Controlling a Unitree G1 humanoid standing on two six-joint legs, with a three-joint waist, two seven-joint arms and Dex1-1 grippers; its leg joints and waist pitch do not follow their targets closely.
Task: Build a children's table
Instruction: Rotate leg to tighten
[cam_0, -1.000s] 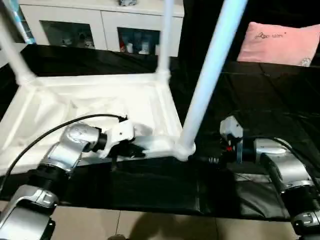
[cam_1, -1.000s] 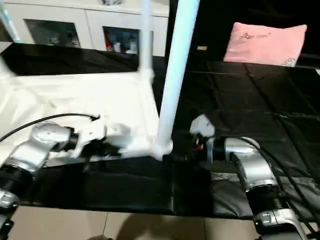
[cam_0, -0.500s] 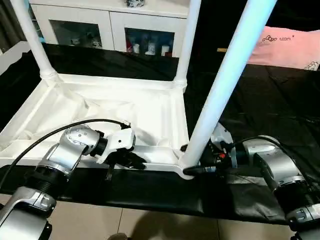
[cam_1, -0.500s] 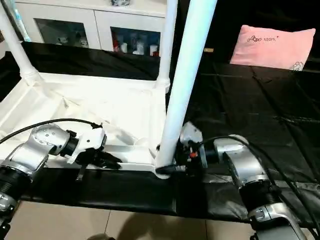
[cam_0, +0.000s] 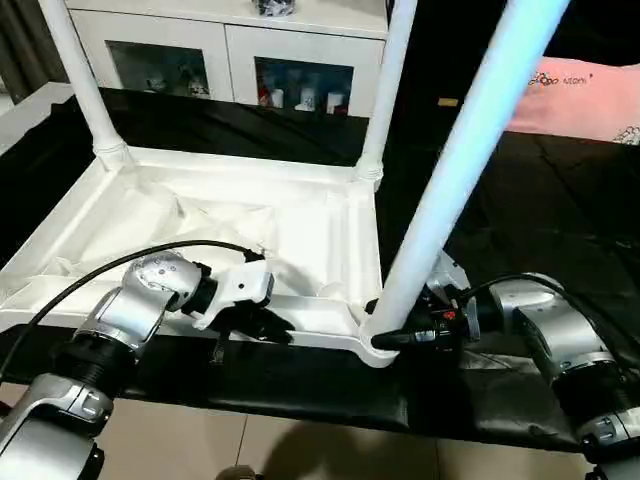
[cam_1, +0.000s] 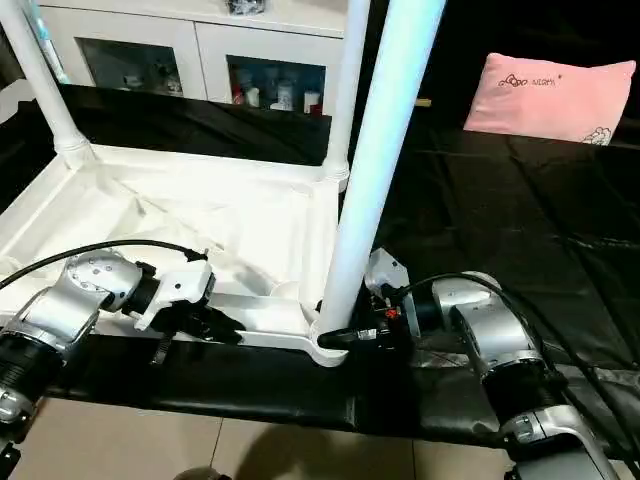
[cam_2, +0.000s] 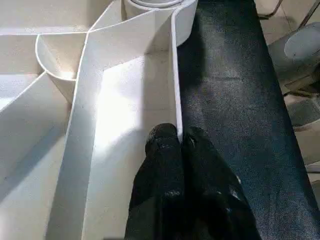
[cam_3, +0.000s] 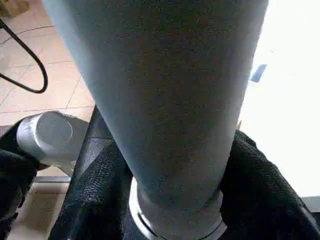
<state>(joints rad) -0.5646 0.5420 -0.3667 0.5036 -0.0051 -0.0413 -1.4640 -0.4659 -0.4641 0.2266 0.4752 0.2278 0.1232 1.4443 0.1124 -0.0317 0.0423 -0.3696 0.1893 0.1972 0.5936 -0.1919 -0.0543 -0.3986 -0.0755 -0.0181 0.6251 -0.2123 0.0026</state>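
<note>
Left gripper (cam_2: 180, 142) clenches the tabletop (cam_0: 250, 215) rim; right gripper (cam_3: 175, 200) straddles the near leg (cam_0: 450, 180), grip unclear. A push could tilt that leg sideways.

pink pillow (cam_1: 548, 93): a short line of small dark lettering runs along its upper part, too small to make out the letters
pillow's lower corner: a small dark drawn mark, not readable as text
white cabinet (cam_0: 225, 55): no lettering can be read on it or on the small items behind its glass doors
</note>
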